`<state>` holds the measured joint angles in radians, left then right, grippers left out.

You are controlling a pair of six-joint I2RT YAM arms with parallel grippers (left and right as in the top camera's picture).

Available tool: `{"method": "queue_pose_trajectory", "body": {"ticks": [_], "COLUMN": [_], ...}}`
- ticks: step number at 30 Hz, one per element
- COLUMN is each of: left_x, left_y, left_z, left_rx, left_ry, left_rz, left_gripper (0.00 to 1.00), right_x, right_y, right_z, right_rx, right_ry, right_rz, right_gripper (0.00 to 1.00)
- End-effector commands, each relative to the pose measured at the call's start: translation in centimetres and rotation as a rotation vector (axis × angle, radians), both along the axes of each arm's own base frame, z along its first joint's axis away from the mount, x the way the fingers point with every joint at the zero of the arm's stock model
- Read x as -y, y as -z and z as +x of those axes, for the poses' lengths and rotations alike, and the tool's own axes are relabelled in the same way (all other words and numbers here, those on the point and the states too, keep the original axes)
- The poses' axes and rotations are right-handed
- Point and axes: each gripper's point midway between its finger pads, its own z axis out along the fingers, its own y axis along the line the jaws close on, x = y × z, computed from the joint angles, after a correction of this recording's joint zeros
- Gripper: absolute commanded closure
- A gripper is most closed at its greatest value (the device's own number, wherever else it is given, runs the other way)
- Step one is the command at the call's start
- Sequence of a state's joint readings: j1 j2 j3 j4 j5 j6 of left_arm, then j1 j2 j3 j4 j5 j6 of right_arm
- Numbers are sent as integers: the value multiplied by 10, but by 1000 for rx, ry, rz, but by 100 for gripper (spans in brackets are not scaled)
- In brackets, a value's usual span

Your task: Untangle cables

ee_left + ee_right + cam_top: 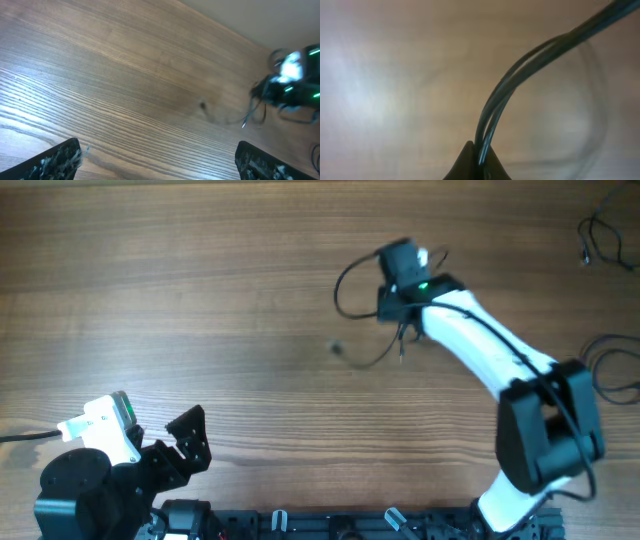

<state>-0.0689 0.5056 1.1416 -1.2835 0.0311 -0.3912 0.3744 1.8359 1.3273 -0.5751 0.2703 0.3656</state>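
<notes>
While the left hand [188,438] hovers high at the left of the wooden counter [200,280] with its fingers spread apart and empty, the right hand [400,277] farther right is clamped on thin dark cables [600,19], which loop out just beside it.

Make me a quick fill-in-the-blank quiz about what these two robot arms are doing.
1. The right gripper is shut on the cables, while the left gripper holds ___.
2. The left gripper's jaws stand ___.
3. The table is made of ___.

Missing words: nothing; open; wood.
</notes>
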Motion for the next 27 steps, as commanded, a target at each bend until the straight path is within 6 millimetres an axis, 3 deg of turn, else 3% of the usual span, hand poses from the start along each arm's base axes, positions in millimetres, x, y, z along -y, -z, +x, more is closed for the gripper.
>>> {"method": "queue_pose_trajectory", "body": {"ticks": [1,3,8,14,18,23,27], "left_x": [1,1,1,1,1,1,1], "left_y": [-2,-2,-2,-2,-2,-2,-2], "left_z": [-1,-1,-1,-1,-1,-1,-1], "left_rx": [8,8,8,8,8,8,8], "left_ry": [-4,-4,-4,-4,-4,-4,-4], "left_rz": [-13,-13,-13,-13,-13,-13,-13], "left_gripper": [0,0,0,0,0,0,0], "right_x": [48,67,112,167,184,215,219], "right_y": [-90,-108,-130,-138,-111,-47,10], "right_z": [38,53,81,114,131,139,140], "right_rx": [275,343,427,500,466,336,252], "right_ry": [43,26,-4,-70,-243,-314,-347], "right_rz": [-172,-252,-390,-523,-581,-654,-619], "right_gripper": [96,96,96,95,95,95,95]}}
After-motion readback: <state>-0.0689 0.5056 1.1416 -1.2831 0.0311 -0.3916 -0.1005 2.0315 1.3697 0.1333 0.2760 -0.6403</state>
